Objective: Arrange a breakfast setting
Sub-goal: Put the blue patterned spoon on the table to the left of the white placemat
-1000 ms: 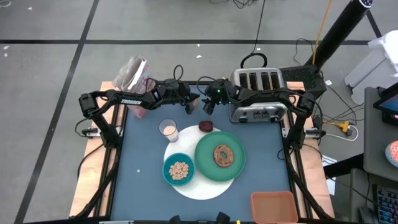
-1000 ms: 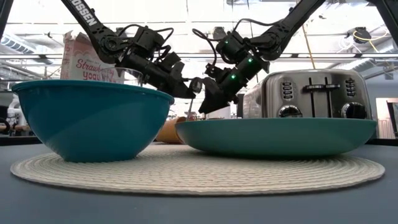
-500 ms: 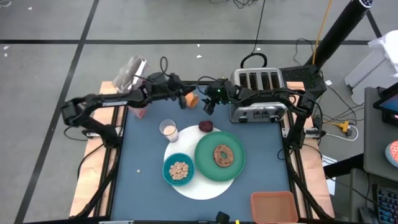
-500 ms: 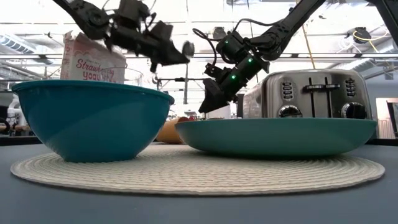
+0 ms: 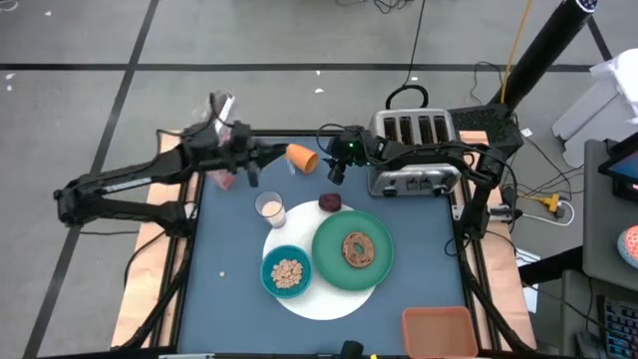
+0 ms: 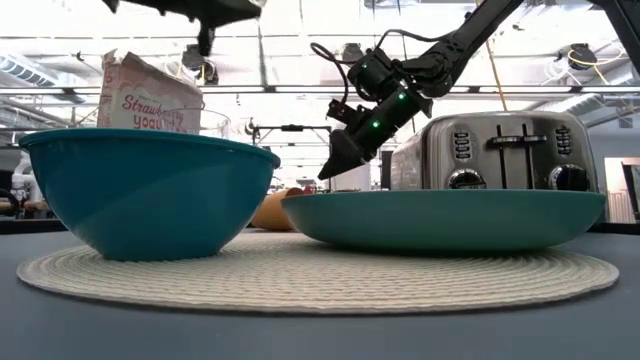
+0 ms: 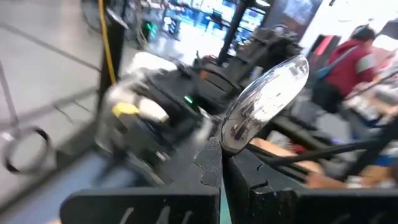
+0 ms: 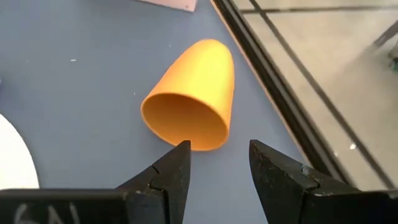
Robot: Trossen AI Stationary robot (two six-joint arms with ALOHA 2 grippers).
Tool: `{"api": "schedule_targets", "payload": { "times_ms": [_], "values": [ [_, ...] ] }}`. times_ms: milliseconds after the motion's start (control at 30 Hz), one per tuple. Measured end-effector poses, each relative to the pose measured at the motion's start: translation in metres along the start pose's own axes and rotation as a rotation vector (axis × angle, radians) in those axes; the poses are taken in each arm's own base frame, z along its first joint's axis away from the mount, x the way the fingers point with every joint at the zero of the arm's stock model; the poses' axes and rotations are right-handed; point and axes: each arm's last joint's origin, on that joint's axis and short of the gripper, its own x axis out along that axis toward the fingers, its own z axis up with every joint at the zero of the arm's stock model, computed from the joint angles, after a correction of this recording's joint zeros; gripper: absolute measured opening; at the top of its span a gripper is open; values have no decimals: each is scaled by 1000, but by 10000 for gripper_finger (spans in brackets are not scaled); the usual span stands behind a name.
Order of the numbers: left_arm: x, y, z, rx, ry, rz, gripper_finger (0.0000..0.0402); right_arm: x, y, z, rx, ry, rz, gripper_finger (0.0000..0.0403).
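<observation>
The left hand (image 5: 251,176), near the table's (image 5: 229,249) far left edge, is clenched on a shiny silver spoon (image 7: 264,102). Just right lies an orange plastic cup (image 5: 302,157), tipped on its side. The right hand (image 8: 216,163) hovers beside the cup's rim, fingers parted, grasping nothing.

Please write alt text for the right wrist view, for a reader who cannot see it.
An orange cup lies on its side on the blue table, its open mouth facing the right gripper, whose two dark fingers are open just in front of it. An edge of the white mat shows nearby.
</observation>
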Motion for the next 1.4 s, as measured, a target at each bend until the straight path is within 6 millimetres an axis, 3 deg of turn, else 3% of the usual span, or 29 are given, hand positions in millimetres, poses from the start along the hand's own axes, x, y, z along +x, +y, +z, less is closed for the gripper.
{"api": "schedule_targets", "payload": {
  "times_ms": [367, 567, 867, 1167, 1400],
  "values": [
    [-55, -49, -13, -409, 163, -103, 3, 0, 6, 8, -164, -71, -1, 157],
    [-72, -67, -19, -516, 173, -85, 3, -1, 13, 17, -262, -106, 5, 156],
    [-86, -86, -44, -762, 398, -30, 3, -3, 13, 25, -284, -127, -1, 140],
    [-87, -106, -86, -815, 657, 202, 3, -2, 12, 25, -250, -125, 2, 139],
    [-82, -117, -143, -899, 773, 346, 3, -2, 12, 25, -248, -125, 2, 139]
  ]
}}
